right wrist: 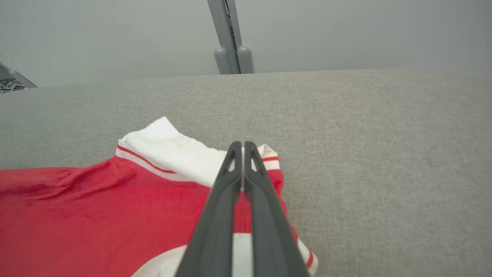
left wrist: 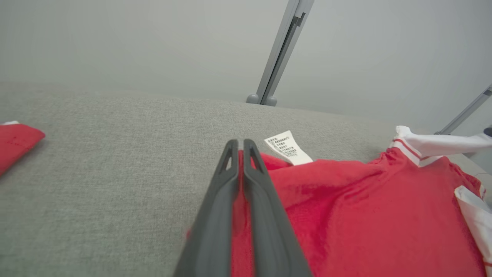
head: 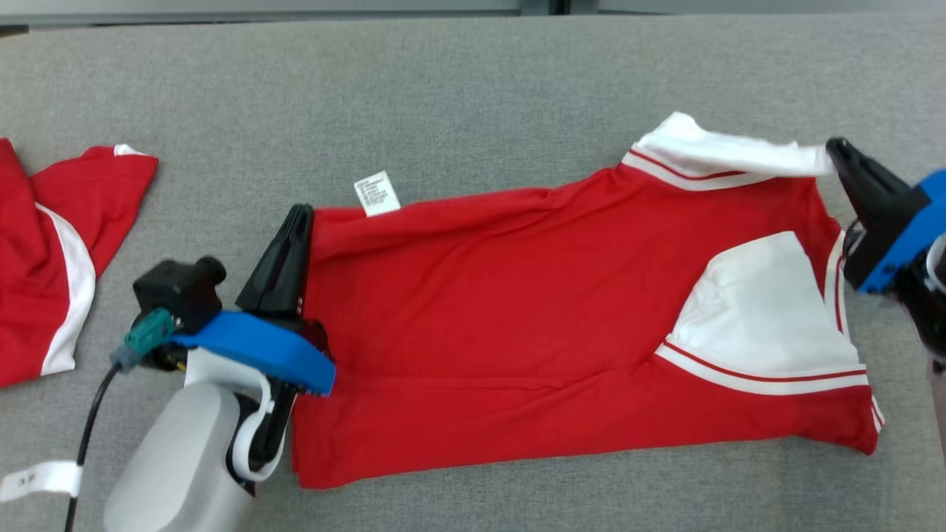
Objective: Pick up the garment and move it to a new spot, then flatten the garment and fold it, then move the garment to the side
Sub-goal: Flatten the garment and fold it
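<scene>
Closest to the camera is the pale left forearm (head: 177,458), which reaches up to the garment's left end. The left jaws are clenched on the red hem, just left of the white care label (head: 377,193), and red cloth shows between them in the left wrist view. The garment (head: 517,310), a red shirt with white panels, lies lengthwise across the middle of the grey table (head: 473,89). It is mostly flat, with soft creases along its far edge. At its right end the right jaws are clenched on the tip of the white sleeve (head: 739,159), which is drawn out taut toward them. A second red garment (head: 44,244) lies well apart at the left.

With both far corners pinched, this looks like the flatten-and-fold step. The next move likely calls for both arms to lift together and carry that far edge evenly toward the near one. They should keep tension, so that the thin sleeve does not slip free.
</scene>
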Robot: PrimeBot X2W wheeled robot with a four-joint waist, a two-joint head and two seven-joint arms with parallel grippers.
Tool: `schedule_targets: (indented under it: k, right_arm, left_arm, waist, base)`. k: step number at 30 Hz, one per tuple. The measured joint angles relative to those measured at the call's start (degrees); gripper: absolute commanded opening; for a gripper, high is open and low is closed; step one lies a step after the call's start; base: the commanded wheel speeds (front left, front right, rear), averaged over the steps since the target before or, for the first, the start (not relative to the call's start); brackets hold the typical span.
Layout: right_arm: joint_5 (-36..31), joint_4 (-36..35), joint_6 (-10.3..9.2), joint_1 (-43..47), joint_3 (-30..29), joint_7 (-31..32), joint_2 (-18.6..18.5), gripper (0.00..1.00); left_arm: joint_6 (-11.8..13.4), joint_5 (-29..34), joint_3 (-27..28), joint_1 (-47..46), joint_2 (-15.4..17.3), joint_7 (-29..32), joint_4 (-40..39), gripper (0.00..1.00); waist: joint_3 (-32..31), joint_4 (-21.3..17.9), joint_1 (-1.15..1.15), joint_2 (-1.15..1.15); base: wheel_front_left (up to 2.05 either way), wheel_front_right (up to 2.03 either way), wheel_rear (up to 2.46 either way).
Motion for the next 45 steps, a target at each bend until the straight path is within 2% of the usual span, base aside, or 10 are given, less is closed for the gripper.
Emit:
schedule_targets:
  k: [5,13,23,25,26,27,28,29,38,45]
  right_arm:
    - [0.65,-7.94,0.00,9.35,-3.37,3.37,1.11,0.00]
    - [0.43,-16.97,0.00,21.52,-8.53,8.42,5.93,0.00]
    - [-0.75,-24.49,0.00,30.62,-12.78,14.04,10.84,0.00]
    - [-1.12,-24.57,0.00,31.45,-13.38,15.05,11.23,0.00]
    - [-1.12,-24.57,0.00,31.45,-13.38,15.05,11.23,0.00]
    - [-1.49,-24.57,0.00,31.90,-13.68,15.37,11.58,0.35]
    - [-1.92,-24.54,0.00,32.27,-14.15,15.50,11.93,1.00]
    - [-2.22,-24.53,-0.01,32.56,-14.39,15.94,12.18,1.00]
    - [-6.11,-24.68,0.00,32.30,-17.06,15.15,13.84,1.00]
    - [-11.04,-16.62,-0.01,26.38,-18.87,15.81,15.24,1.00]
  left_arm:
    - [-0.01,0.29,-0.20,3.67,0.67,-2.54,1.49,0.00]
    - [0.12,1.78,-1.02,6.74,1.02,-4.72,3.83,0.00]
    - [0.75,3.64,-1.04,7.65,0.62,-6.15,7.26,0.00]
    - [1.05,3.63,-0.80,8.39,0.34,-6.23,7.92,0.23]
    - [1.05,3.63,-0.80,8.39,0.34,-6.23,7.92,0.23]
    - [1.25,3.64,-0.65,8.67,0.25,-6.24,8.18,0.48]
    - [1.30,3.64,-0.52,9.00,0.11,-6.28,8.33,0.95]
    - [1.52,3.60,-0.26,9.43,-0.15,-6.32,8.48,1.00]
    - [2.03,5.23,4.72,11.84,-1.99,-6.49,3.86,1.00]
    - [2.77,10.40,7.67,12.52,-2.47,-6.49,0.66,1.00]
  waist:
    - [-2.31,-1.00,0.00,0.00]
    - [-4.83,-1.55,0.00,0.00]
    - [-6.86,-2.42,0.00,0.00]
    - [-7.37,-2.55,0.00,0.00]
    - [-7.37,-2.55,0.00,0.00]
    - [-7.62,-2.61,0.00,0.00]
    - [-7.88,-2.64,0.01,0.00]
    - [-8.18,-2.63,0.00,0.00]
    - [-10.87,-2.07,0.00,0.00]
    - [-11.45,-1.19,0.01,0.00]
  base:
    - [0.00,0.00,0.00]
    - [0.00,0.00,0.00]
    - [0.00,0.00,0.00]
    - [0.00,0.00,0.00]
    - [0.00,0.00,0.00]
    - [0.00,0.00,0.00]
    - [0.00,0.00,0.00]
    - [0.00,0.00,0.00]
    - [0.00,0.00,0.00]
    - [0.00,0.00,0.00]
